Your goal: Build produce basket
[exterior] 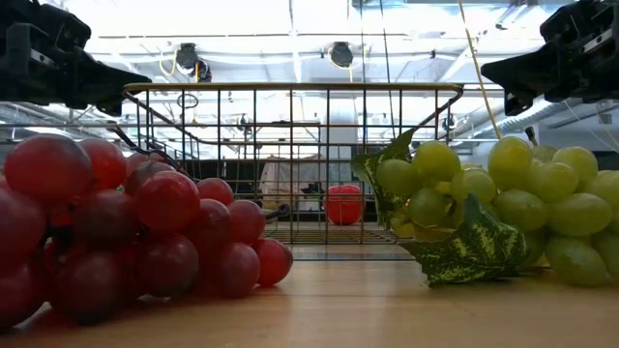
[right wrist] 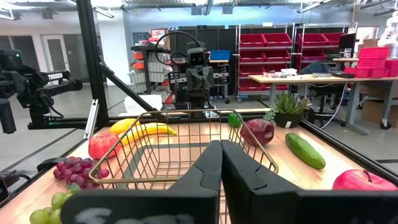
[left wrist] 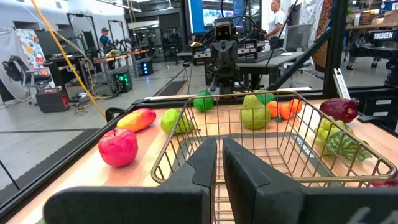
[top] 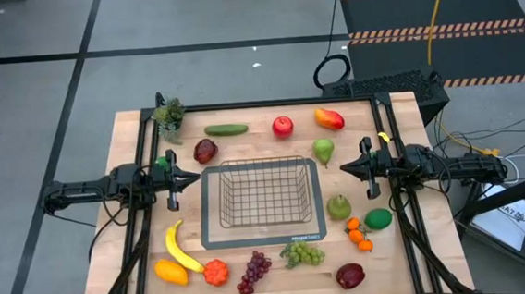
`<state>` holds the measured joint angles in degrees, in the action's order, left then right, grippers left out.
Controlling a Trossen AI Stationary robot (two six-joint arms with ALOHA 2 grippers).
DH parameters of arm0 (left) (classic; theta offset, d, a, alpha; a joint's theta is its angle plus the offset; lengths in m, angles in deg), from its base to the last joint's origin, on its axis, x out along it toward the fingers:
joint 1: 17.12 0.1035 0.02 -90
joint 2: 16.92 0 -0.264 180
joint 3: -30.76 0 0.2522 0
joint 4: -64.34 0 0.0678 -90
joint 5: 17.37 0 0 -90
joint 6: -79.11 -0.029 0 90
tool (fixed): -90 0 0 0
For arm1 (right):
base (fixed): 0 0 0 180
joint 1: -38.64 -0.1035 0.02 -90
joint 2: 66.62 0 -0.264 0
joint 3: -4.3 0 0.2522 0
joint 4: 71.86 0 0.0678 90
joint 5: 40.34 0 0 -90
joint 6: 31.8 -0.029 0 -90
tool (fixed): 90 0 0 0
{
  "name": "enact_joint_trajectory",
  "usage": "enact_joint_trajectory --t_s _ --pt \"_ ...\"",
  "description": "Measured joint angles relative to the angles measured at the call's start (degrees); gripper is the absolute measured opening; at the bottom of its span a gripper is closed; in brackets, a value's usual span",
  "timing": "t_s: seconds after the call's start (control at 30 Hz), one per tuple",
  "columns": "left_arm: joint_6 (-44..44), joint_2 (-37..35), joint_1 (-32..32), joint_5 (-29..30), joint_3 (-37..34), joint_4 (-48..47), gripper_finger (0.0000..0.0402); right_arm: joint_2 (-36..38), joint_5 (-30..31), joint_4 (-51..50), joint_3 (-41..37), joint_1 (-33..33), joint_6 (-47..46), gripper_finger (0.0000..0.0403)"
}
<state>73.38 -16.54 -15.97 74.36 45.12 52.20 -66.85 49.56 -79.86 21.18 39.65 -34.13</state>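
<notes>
The basket (top: 262,203) sat empty at the middle of the table (top: 110,222), with the produce spread around it outside the wire walls. The left gripper (top: 193,179) hovered just beside the basket's left wall, its fingers (left wrist: 202,168) drawn close with only a thin slit between them, holding nothing. The right gripper (top: 345,167) hung just off the right wall, facing the other across the basket, its fingers (right wrist: 208,165) likewise nearly together and empty. Along the far edge lay a cucumber (top: 226,129), a red apple (top: 282,125) and a red-orange mango-like fruit (top: 329,118), with a green pear (top: 323,149) and a dark red apple (top: 205,150) nearer the basket. A small potted plant (top: 169,116) stood at the far left corner. Near the front, the banana (top: 182,248) lay left of the basket, with an orange piece (top: 170,271) and what looked like a small red-orange vegetable (top: 216,272) beside it. The red grapes (top: 253,273) and green grapes (top: 302,254) rested in front of the basket, apart from each other. On the right were another pear (top: 339,206), a green ball (top: 378,219), small oranges (top: 358,235) and a dark apple (top: 350,275)
</notes>
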Motion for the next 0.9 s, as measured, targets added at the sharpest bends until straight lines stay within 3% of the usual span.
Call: enact_joint_trajectory --t_s 0.43,0.7,0.9 --pt "0.0 0.0 0.0 0.0 0.0 0.0 0.0031 -0.8 2.3 -0.2 0.0 0.0 1.5 0.0000" --pt "0.0 0.0 0.0 0.0 0.0 0.0 0.0031 -2.4 4.6 8.4 0.3 0.0 -0.5 0.0000" --pt "0.0 0.0 0.0 0.0 0.0 0.0 0.0031 -9.9 4.7 6.1 10.9 0.0 3.0 0.0000"
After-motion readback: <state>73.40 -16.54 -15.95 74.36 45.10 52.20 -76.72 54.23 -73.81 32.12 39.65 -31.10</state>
